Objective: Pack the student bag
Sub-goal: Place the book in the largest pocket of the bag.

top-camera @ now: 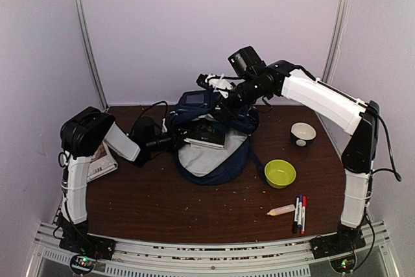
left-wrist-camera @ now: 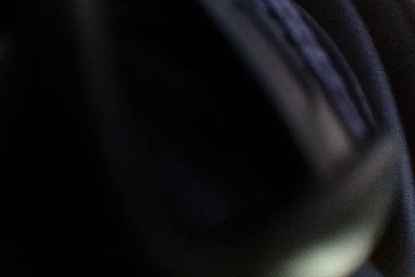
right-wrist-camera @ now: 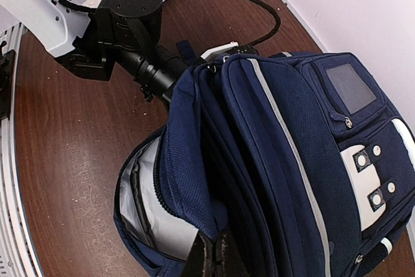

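Navy-blue backpack lies at the middle of the worktop, mouth open. The right pincer is clamped on its fabric rim. The left pincer reaches inside; I cannot tell how far open it is.

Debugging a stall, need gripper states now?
Left gripper: buried in the student bag, cannot tell.
Right gripper: closed on the bag's edge.

Dark brown wooden table, crumb-speckled; pale lilac walls; metal corner poles; ribbed rail at near edge.
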Available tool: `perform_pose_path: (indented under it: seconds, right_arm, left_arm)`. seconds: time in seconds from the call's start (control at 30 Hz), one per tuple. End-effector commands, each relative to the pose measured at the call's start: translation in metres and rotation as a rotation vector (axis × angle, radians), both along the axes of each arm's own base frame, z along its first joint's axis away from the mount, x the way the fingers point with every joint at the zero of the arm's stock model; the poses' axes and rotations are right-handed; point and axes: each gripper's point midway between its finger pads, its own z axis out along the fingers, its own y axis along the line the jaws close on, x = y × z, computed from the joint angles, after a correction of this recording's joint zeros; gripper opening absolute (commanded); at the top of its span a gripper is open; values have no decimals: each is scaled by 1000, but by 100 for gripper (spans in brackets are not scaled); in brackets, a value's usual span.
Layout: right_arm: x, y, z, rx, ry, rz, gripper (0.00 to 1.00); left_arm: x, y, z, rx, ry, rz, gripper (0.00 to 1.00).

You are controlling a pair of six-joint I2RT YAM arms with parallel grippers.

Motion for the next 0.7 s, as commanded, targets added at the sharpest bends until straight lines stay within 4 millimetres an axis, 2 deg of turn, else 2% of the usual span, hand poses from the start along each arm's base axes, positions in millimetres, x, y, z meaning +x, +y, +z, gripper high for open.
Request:
perform_pose_path:
  seconds: [0.0,0.23,0.4,0.67]
  right_arm:
    - [-12,6,52,117,-77,40,0]
    - [-12,7,48,114,-70,41,0]
    - [-12,6,48,113,-71,38,0]
    - [-11,6,46,110,-69,37,0]
  left_arm:
    - [19,1,60,-61,-239,42,0]
    - [25,3,53,-25,-218,72,0]
    - [20,-1,51,7,-213,73,0]
    - [4,1,64,30,-230,66,32]
